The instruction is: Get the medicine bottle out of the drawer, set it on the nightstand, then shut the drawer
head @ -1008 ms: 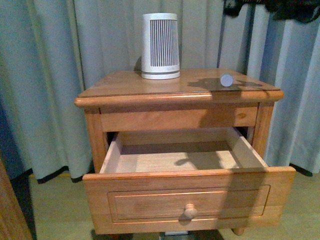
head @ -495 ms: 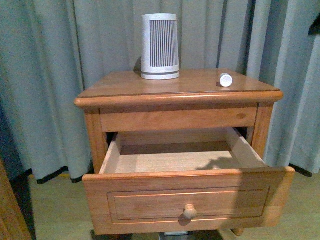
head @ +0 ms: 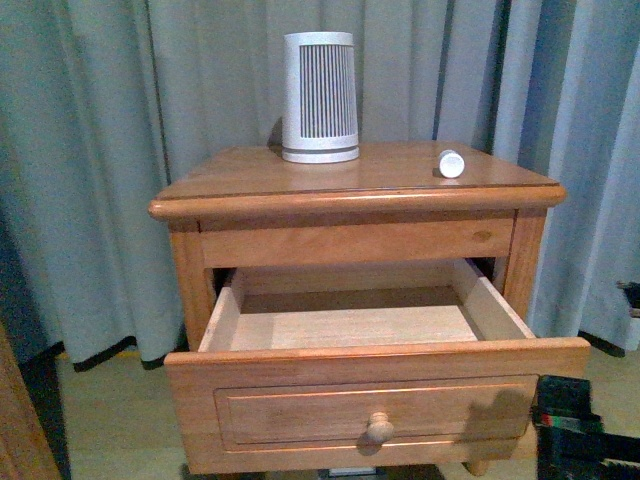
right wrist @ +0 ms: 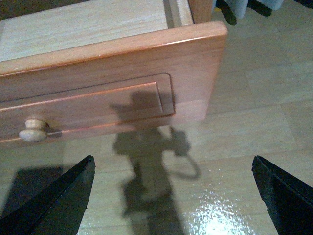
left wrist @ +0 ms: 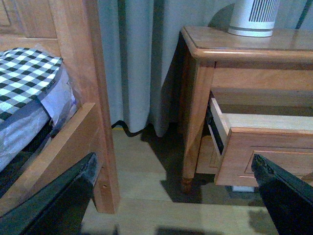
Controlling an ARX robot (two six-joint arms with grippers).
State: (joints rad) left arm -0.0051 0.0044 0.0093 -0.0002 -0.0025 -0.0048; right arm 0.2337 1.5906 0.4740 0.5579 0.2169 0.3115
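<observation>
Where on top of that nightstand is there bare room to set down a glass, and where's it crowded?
On the nightstand, the front left is bare, and so is the middle stretch between the ribbed device and the medicine bottle. The back centre and the right edge by the bottle are taken. The open drawer looks empty too.

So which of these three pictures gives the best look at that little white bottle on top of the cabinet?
The front view: the medicine bottle lies on its side near the right edge of the nightstand top, its round end facing the camera. The left wrist view shows only the nightstand's other corner, and the right wrist view only the open drawer front and floor; neither shows the bottle.
</observation>
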